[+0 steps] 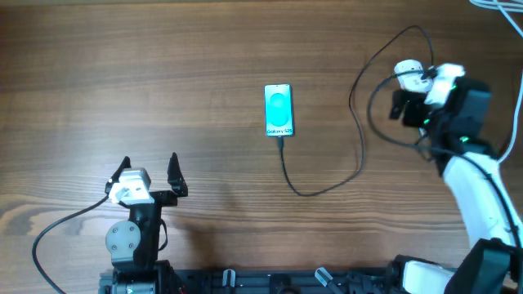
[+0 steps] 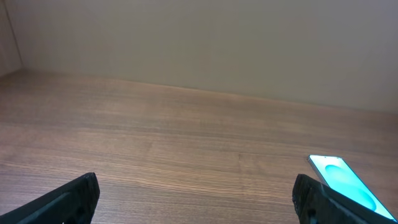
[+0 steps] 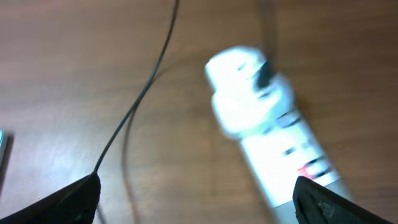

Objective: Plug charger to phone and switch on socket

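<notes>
At the near edge of the table (image 1: 163, 65), around 7 o'clock in the overhead view, the left arm (image 1: 131, 237) sat folded back over its base with its wrist pointing toward 12 o'clock. The left gripper (image 1: 149, 170) hung well above the wood, its jaws spread wide and nothing between them; its own camera showed only bare boards between the two dark fingers. Farther out, a little toward 12 o'clock from the table's centre, the phone (image 1: 279, 109) lay flat with its teal screen up and its white strip toward the robot. The charger (image 1: 359, 155) met the phone's near edge with its small tip, though how deeply it was seated could not be told. From there it curved toward 5 o'clock, then climbed toward 2 o'clock in a loose loop. Out at 2 o'clock the right arm (image 1: 482, 188) reached up from its base at 5 o'clock, bent at the elbow, wrist tipped down. The right gripper (image 3: 196, 183) stood wide and empty above the socket (image 3: 280, 143), which looked blurred in the wrist view, lying at a slant with the white plug (image 3: 239, 68) on its far end.
</notes>
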